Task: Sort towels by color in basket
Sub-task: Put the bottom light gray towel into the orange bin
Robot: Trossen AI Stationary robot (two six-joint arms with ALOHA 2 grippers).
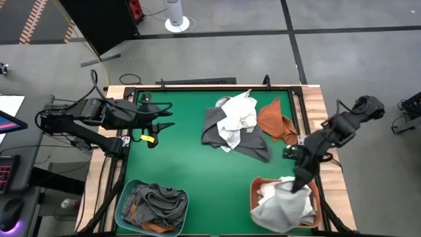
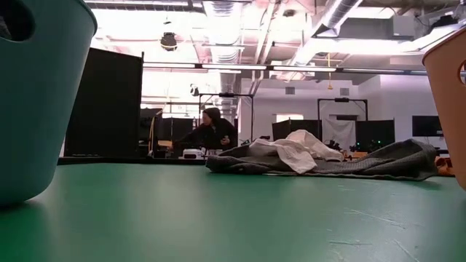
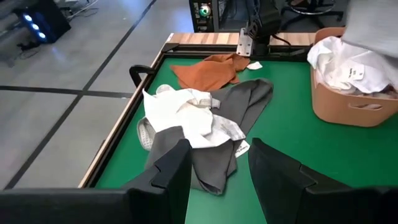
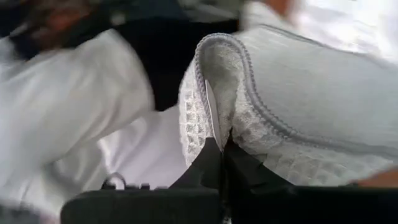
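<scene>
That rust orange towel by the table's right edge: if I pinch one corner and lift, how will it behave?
Probably floppy: the rust orange towel lies crumpled in soft folds, so it should drape from the pinch. Likely light, being thin cloth. It touches the dark grey towel of the pile beside it, so a lift might drag that edge slightly.

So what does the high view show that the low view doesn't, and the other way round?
Only the high view: both arms, the right gripper shut on a light grey towel over the orange basket, the left gripper open and waiting, and dark towels in the teal basket. Only the low view: a person in the room behind. Both: the towel pile mid-table.
</scene>
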